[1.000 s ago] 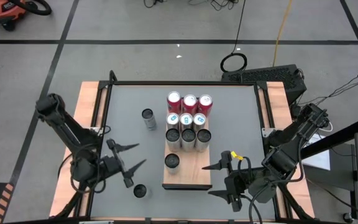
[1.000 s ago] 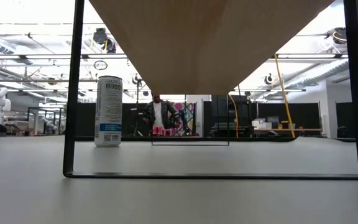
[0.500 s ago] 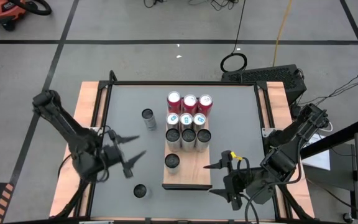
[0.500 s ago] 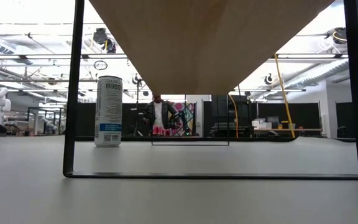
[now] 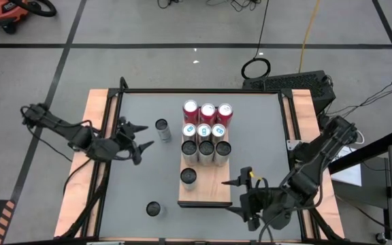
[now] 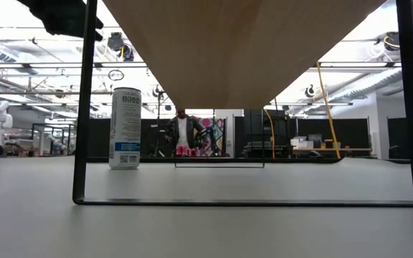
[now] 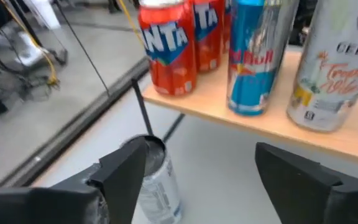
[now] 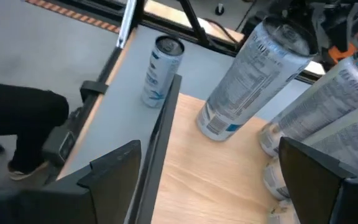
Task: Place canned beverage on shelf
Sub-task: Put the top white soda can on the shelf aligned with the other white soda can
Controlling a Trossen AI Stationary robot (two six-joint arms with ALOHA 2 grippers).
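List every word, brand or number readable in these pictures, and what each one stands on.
"ANTA": cropped lettering on the red can at the shelf's end, left wrist view.
"Red Bull": blue-and-silver can beside it.
"CELSI" and "Tropic...": cropped wording on the white can.
Print on the lone table can and the cans in the right wrist view: too small or blurred to read.
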